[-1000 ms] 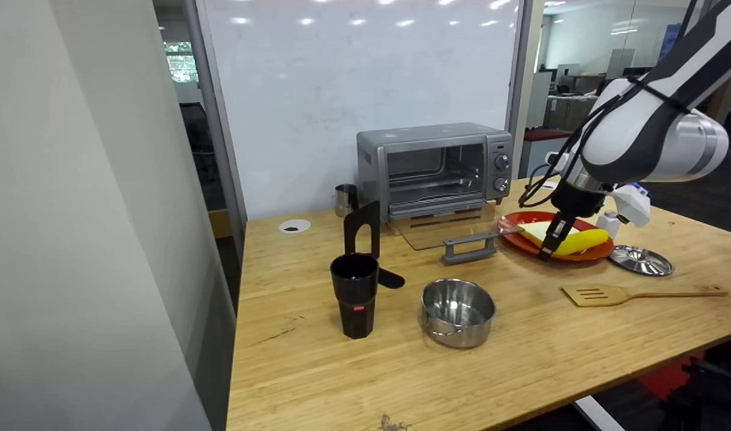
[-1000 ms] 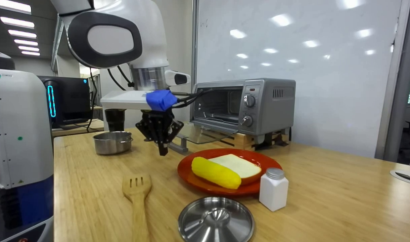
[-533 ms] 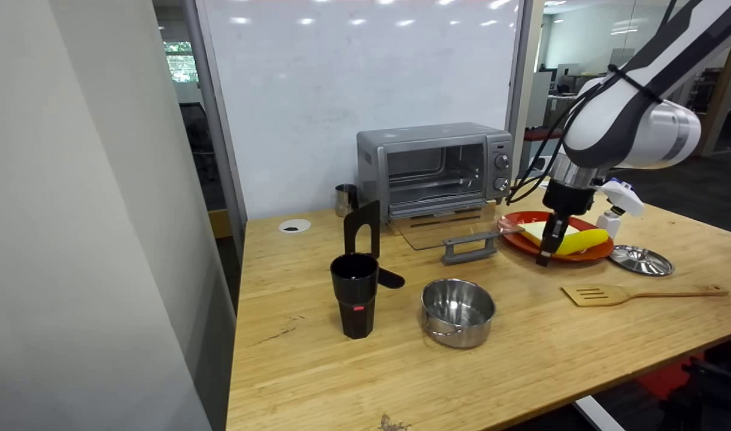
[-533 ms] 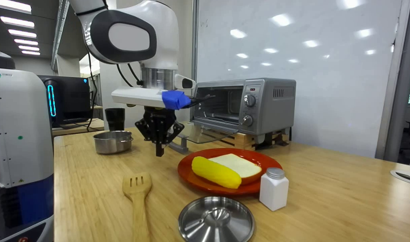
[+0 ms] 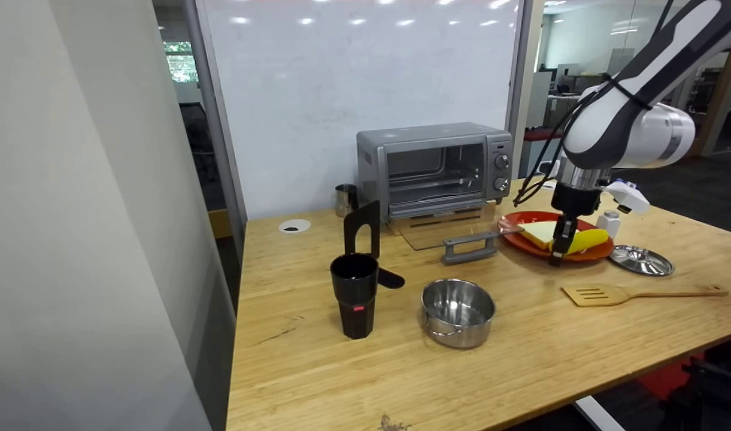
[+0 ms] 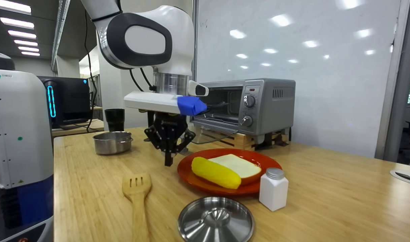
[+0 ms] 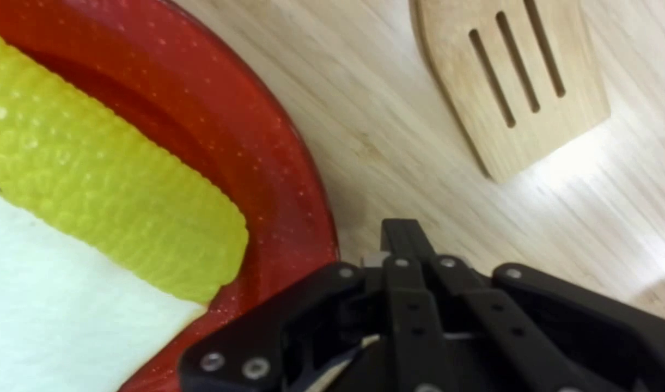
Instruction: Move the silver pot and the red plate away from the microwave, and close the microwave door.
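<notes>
The red plate (image 7: 288,196) sits between the lowered microwave door (image 5: 440,235), lid (image 6: 216,220) and bottle (image 6: 274,191).

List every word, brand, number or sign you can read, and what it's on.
No text reads clearly.
Tool: pale lettering, too blurred.
Microwave: red panel mark, too small.
White machine: label and yellow triangle sign, too small.
Whiteboard: faint marks, unreadable.

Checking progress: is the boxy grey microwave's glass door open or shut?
Open: the glass door is folded down, so the inside of the microwave shows.
</notes>
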`<state>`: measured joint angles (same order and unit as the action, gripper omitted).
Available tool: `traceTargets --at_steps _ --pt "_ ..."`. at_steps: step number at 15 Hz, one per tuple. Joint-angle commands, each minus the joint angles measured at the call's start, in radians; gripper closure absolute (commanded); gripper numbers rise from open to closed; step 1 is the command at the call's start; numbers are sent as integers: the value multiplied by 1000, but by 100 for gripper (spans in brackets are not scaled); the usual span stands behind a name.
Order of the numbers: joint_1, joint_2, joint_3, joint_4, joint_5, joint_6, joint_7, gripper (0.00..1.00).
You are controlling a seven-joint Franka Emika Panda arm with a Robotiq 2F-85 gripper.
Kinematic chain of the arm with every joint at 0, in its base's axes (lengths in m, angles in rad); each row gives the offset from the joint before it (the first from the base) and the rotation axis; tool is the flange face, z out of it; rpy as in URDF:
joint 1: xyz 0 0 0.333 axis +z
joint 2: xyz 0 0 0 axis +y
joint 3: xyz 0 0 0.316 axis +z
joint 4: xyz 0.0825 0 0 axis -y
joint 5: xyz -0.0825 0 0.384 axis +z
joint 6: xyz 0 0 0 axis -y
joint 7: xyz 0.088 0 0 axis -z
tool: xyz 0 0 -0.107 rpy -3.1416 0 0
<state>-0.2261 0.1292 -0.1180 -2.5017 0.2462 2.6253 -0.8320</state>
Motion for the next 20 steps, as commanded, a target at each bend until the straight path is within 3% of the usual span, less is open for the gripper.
traceTargets --at_steps 1,9,20 --pt "-9 8 -29 13 -87 -22 43 100" --pt "0 18 -79 34 -357 -48 280 100" --pt "-16 -29 -119 9 -445 -54 389 100"
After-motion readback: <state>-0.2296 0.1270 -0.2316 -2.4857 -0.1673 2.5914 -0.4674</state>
